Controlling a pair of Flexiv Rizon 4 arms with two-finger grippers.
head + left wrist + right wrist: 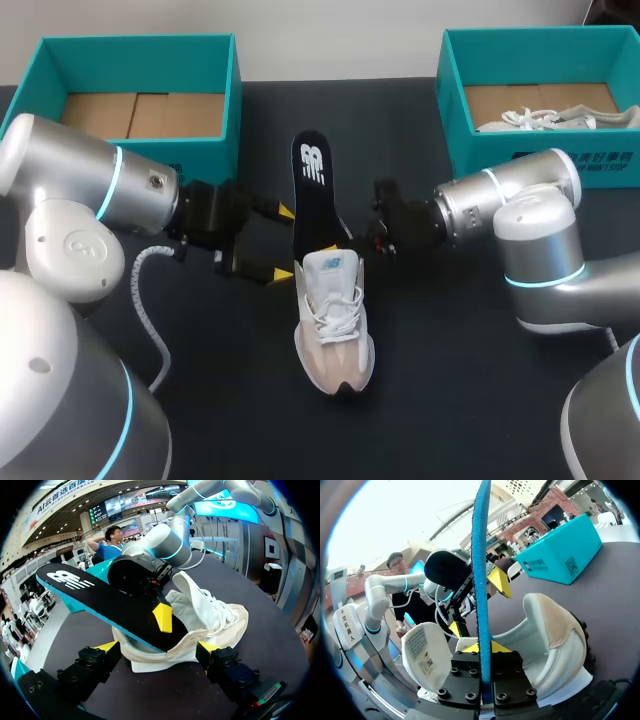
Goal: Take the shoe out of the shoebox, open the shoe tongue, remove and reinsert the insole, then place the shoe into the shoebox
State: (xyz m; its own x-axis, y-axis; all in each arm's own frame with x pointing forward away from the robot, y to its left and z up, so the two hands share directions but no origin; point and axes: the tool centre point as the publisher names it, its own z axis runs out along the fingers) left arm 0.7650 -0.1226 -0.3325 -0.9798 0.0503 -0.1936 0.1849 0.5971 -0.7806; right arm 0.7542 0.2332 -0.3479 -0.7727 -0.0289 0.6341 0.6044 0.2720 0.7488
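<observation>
A white and beige shoe stands on the dark table, toe towards me. Out of its heel opening a black insole with a white logo and a blue underside sticks up and away. My right gripper comes in from the right and is shut on the insole's edge just above the shoe; in the right wrist view the insole runs straight up from between its fingertips. My left gripper is open, its yellow tips both just to the left of the shoe and the insole.
A teal shoebox with a bare cardboard floor stands at the back left. Another teal shoebox at the back right holds a second light shoe. A grey cable loops on the table by my left arm.
</observation>
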